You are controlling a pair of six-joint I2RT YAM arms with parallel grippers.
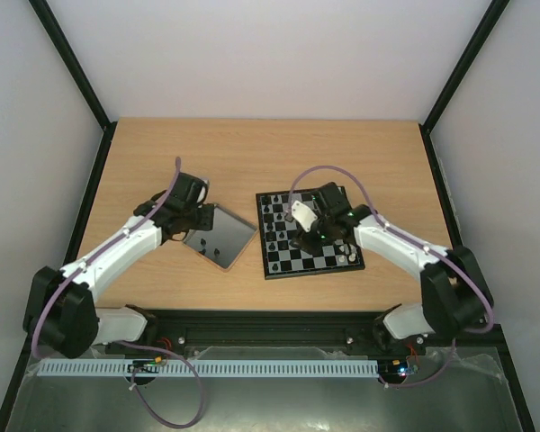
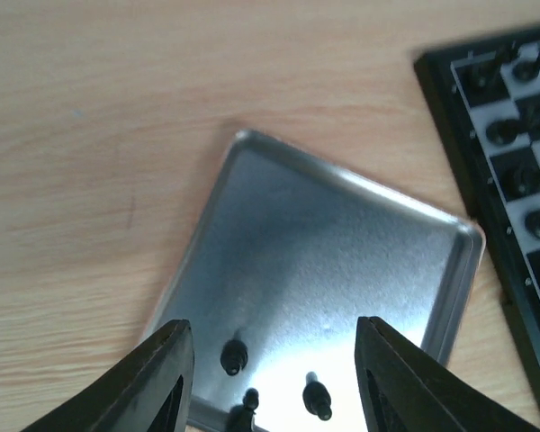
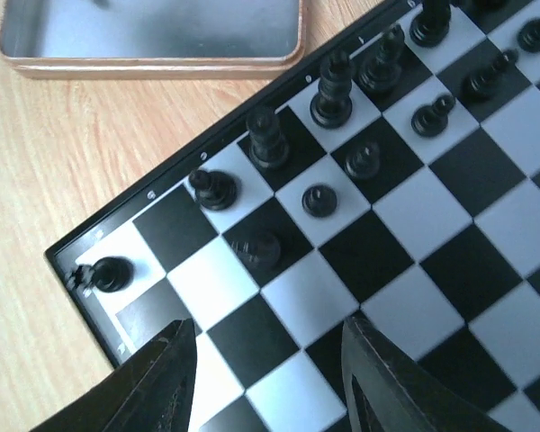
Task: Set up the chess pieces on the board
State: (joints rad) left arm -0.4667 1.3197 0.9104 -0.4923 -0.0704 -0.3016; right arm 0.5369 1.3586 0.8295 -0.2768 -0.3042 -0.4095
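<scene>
The checkered board (image 1: 328,261) lies right of centre on the wooden table. Black chess pieces (image 3: 268,139) stand along its far-left rows, and one (image 3: 108,274) sits on the corner square. My right gripper (image 3: 265,360) hovers open over bare squares near that corner, with nothing between its fingers (image 3: 162,382). Three black pieces (image 2: 233,357) (image 2: 317,397) (image 2: 247,400) lie in the near end of the metal tray (image 2: 342,225). My left gripper (image 2: 274,360) hangs open above them, its fingers (image 2: 166,378) to either side without touching any. In the top view the left gripper (image 1: 201,223) is over the tray (image 1: 243,241) and the right gripper (image 1: 308,239) is over the board.
The tray sits just left of the board with a narrow strip of table between them. The board's black border (image 2: 445,99) shows at the right of the left wrist view. Black frame posts and pale walls enclose the table.
</scene>
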